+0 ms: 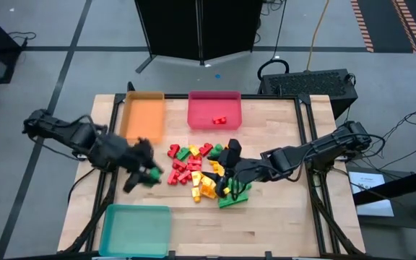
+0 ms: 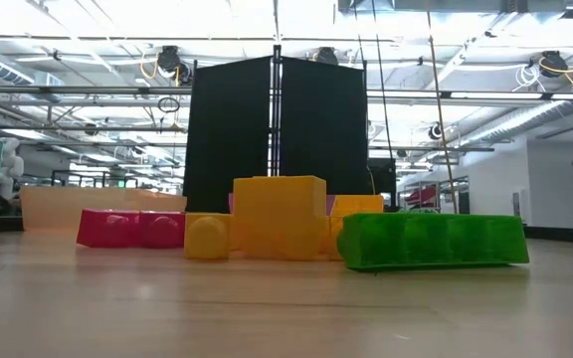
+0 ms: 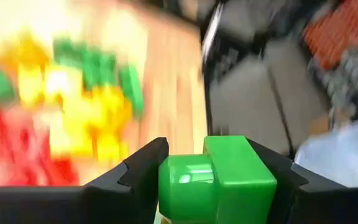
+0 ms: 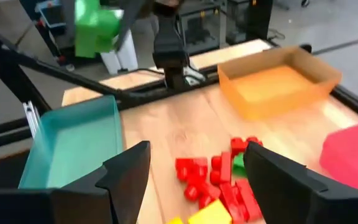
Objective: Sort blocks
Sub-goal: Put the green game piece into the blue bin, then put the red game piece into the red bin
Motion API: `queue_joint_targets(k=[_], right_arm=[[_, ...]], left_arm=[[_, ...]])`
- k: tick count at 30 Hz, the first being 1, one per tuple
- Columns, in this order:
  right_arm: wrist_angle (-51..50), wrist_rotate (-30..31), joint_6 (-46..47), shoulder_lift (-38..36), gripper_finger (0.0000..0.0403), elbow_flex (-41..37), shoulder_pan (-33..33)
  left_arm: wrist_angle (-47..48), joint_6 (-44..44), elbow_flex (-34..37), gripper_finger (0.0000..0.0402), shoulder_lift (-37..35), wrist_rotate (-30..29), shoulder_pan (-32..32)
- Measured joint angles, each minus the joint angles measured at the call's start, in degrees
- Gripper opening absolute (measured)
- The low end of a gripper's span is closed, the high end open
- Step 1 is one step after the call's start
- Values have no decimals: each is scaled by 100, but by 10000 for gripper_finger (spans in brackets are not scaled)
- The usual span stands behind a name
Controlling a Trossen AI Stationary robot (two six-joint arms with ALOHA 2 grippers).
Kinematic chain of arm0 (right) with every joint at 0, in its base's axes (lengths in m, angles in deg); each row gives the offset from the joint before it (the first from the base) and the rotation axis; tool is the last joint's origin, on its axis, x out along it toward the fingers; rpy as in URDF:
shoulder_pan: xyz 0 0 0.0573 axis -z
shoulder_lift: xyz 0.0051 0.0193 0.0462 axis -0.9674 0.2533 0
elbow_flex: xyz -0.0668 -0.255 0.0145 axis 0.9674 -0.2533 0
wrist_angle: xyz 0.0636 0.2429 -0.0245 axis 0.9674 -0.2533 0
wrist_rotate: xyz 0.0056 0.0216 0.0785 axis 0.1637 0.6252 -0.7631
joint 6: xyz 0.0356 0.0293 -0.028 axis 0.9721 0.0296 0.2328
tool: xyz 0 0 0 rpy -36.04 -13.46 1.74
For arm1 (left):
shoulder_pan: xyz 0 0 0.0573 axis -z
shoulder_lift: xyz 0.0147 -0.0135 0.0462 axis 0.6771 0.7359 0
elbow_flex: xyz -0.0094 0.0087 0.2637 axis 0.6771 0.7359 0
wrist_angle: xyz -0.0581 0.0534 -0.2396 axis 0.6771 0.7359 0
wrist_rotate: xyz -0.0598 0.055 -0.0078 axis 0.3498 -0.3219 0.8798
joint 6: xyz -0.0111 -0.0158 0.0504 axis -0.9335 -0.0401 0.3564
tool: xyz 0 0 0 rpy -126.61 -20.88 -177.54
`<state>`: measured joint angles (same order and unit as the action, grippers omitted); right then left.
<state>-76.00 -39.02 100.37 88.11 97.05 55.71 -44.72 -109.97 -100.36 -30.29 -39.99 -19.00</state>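
Left tool clamps green block; right tool apart; seemingly no legible writing.

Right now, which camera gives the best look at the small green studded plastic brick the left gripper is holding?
The left wrist view: the green studded plastic brick sits large at the bottom of the frame, clamped in the left gripper. The high view shows only a green speck; the right wrist view shows it lifted far off. The low view doesn't clearly show it.

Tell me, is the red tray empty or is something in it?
Not empty. The red tray holds one small red block near its lower edge, seen from above. The rest of its floor looks bare.
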Motion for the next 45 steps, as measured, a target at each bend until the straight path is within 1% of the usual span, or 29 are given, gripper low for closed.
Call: queue_joint_targets(k=[3, 5, 8, 10, 14, 18, 20, 24, 30, 34, 37, 40, 42, 45], right_arm=[[-233, -23, 109, 0, 250, -1, 2], [-347, -21, 193, 0, 250, -2, 2], [-360, -22, 227, 0, 249, -2, 2], [-360, -20, 236, 0, 249, -2, 2], [-372, -21, 247, 0, 249, -2, 2], [-371, -20, 247, 0, 249, -2, 7], [-372, -20, 247, 0, 249, -2, 9], [-371, -22, 246, 0, 249, -2, 7], [-402, -22, 234, 0, 249, -2, 7], [-611, 29, 229, 0, 249, -2, 0], [-808, 29, 228, -16, 249, -2, 16], [-1043, 37, 305, -66, 249, -2, 73], [-1264, 43, 400, -97, 249, -2, 105], [-1698, 116, 580, -160, 249, -2, 150]], left_arm=[[693, -701, 8, 197, 75, -401, 817], [809, -1232, 155, 197, 122, -598, 1349], [600, -2009, 575, 197, 189, -803, 2062], [235, -2401, 904, 197, 236, -999, 2452], [-290, -2999, 1484, 198, 397, -1262, 2920], [-427, -3496, 1812, 198, 683, -1280, 3231], [-424, -3615, 1879, 199, 860, -1185, 3320], [-673, -3447, 1895, 219, 1197, -699, 3385], [-1312, -3302, 1895, 275, 1546, -297, 3388], [-965, -3312, 1895, 304, 1578, 103, 3212], [-342, -3265, 1895, 310, 1469, 96, 2794], [201, -3059, 1895, 310, 1226, -180, 2227], [389, -3043, 1895, 310, 991, -458, 1783], [481, -3211, 1895, 310, 720, -693, 1075]])
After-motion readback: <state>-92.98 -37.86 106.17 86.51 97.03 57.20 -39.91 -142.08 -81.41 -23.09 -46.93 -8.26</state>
